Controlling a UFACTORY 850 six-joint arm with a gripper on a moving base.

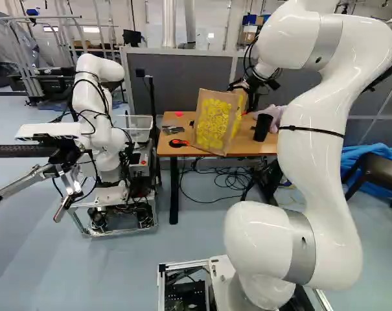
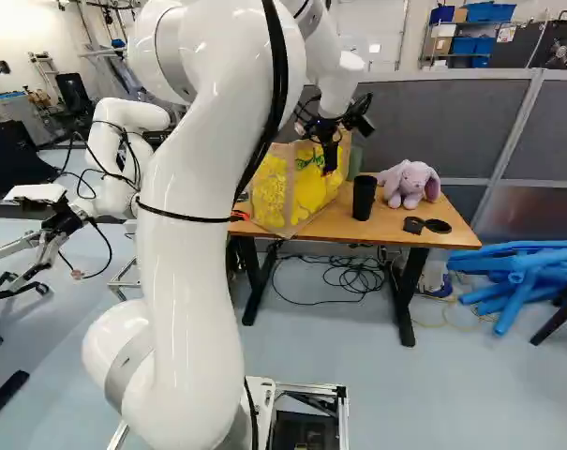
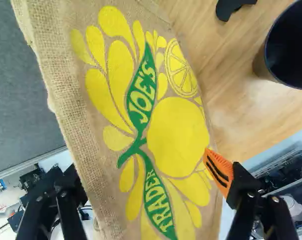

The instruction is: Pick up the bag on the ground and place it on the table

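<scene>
"Well, where does the bag [image 1: 215, 123] stand?" the first asks.

"On the desk [image 2: 391, 226], by its near edge, upright with a slight tilt," the second says. "The gripper [image 3: 145, 165] is at its upper part, fingers spread wide, one orange pad [image 3: 218, 172] by the printed side, the other finger beside the rim, its tip hidden."

"Is it gripping?"

"Apparently not; it looks open. Past the bag, toward the desk's right end in the right base view, come the cup [image 2: 365, 197] and then the toy rabbit [image 2: 412, 183]."

"And the next move?"

"The placing looks nearly done. The gripper should probably back straight off along its fingers; swung sideways, it could catch the rim and tip the bag over the near edge."
</scene>
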